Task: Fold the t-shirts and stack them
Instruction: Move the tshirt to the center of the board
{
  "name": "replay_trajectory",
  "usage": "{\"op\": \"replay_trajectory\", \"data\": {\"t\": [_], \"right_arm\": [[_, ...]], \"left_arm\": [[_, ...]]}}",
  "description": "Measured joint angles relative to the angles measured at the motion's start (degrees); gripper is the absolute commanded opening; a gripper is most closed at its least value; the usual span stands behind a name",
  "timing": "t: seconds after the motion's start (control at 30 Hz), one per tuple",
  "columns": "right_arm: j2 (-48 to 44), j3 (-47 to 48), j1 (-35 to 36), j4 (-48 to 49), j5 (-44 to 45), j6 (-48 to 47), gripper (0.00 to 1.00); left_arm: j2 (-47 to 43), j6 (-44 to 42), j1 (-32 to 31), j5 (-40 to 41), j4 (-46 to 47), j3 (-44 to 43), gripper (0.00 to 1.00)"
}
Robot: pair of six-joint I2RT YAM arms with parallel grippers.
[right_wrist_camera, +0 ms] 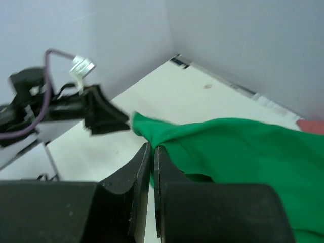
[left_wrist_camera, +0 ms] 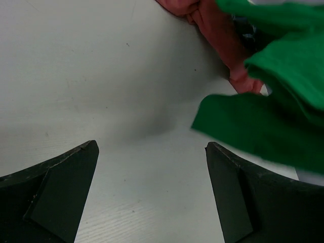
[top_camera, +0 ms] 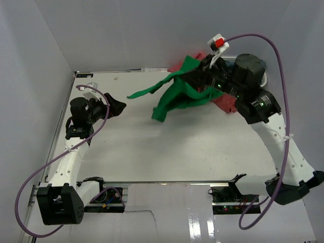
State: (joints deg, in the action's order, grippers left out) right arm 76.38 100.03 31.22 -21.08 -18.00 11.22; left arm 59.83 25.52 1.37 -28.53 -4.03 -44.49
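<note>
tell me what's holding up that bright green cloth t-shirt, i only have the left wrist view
Observer: The right end effector. Its jaws are shut on an edge of the bright green cloth t-shirt.
Operator: where's that arm
Observer: In the top view, the right arm reaches to the back of the white table, above the salmon-pink cloth t-shirt.
Operator: am i touching the green one
Observer: No. The left end effector is close to the shirt's stretched-out tip but apart from it.
</note>
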Motion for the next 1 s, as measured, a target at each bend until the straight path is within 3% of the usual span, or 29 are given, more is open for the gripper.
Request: {"op": "replay_trajectory", "data": {"t": [0.13,0.3,0.43,0.6,0.77,1.0], "right_arm": [[-8.9,-4.4,3.0,-7.1,0.5,-1.4,0.08],[-15.2,-6.6,2.9,-16.2,7.3,-1.8,0.08],[-14.7,-9.4,3.0,-22.7,13.2,-0.9,0.08],[-7.0,-19.7,2.3,-31.0,27.2,3.6,0.08],[-4.7,-30.9,-5.9,-36.2,33.6,5.4,0.08],[-6.4,-32.2,-14.8,-33.4,34.9,5.3,0.08]], "left_arm": [[-0.6,0.0,0.0,0.0,0.0,0.0,0.98],[-0.7,0.1,0.0,0.0,0.0,0.0,0.98],[-0.7,0.2,0.0,0.0,0.0,0.0,0.98],[-0.9,0.2,0.0,0.0,0.0,0.2,0.98],[-1.2,0.2,0.0,0.0,0.0,0.2,0.98],[-1.3,0.2,0.0,0.0,0.0,0.2,0.98]]}}
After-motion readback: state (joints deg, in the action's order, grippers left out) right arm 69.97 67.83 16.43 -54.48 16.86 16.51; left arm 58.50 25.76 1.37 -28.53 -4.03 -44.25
